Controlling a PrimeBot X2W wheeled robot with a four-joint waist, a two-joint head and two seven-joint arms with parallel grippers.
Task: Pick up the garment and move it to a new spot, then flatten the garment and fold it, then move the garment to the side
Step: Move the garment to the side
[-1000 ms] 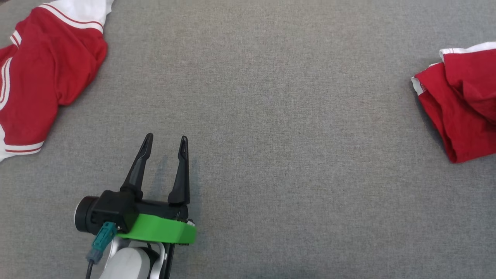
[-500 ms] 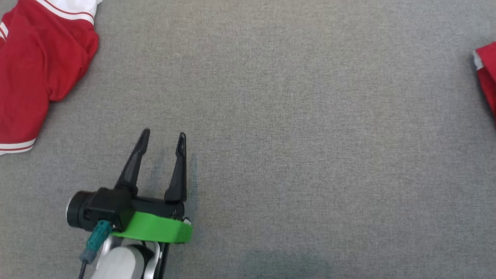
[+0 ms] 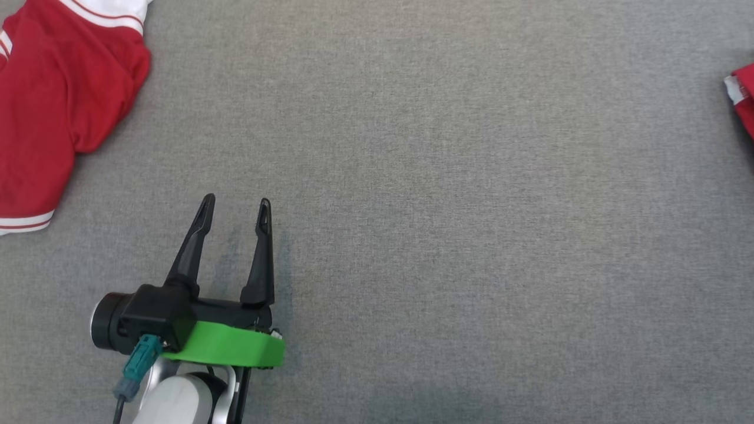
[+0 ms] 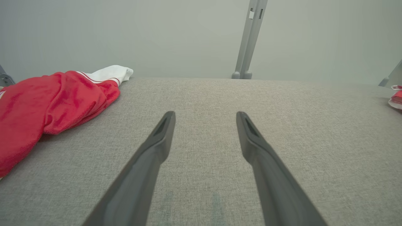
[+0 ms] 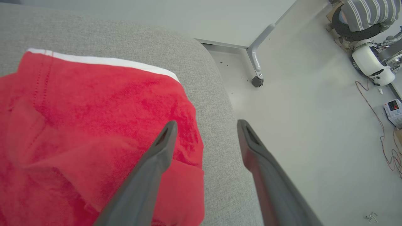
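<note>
Reach first, I judge: left hand (image 3: 235, 200), parted and empty, should go forward-left to garment (image 3: 53, 100) and pinch its edge.

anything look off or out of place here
Nothing damaged or spilled. The left garment lies crumpled, and the right garment sits bunched close to the table edge, though not over it.

**Grey fabric table and its load**

The table (image 3: 442, 206) carries two red, white-trimmed pieces, well apart: a rumpled garment (image 3: 53, 106) at its far left and a second garment (image 3: 743, 97) at its right, beside a rounded edge.
</note>
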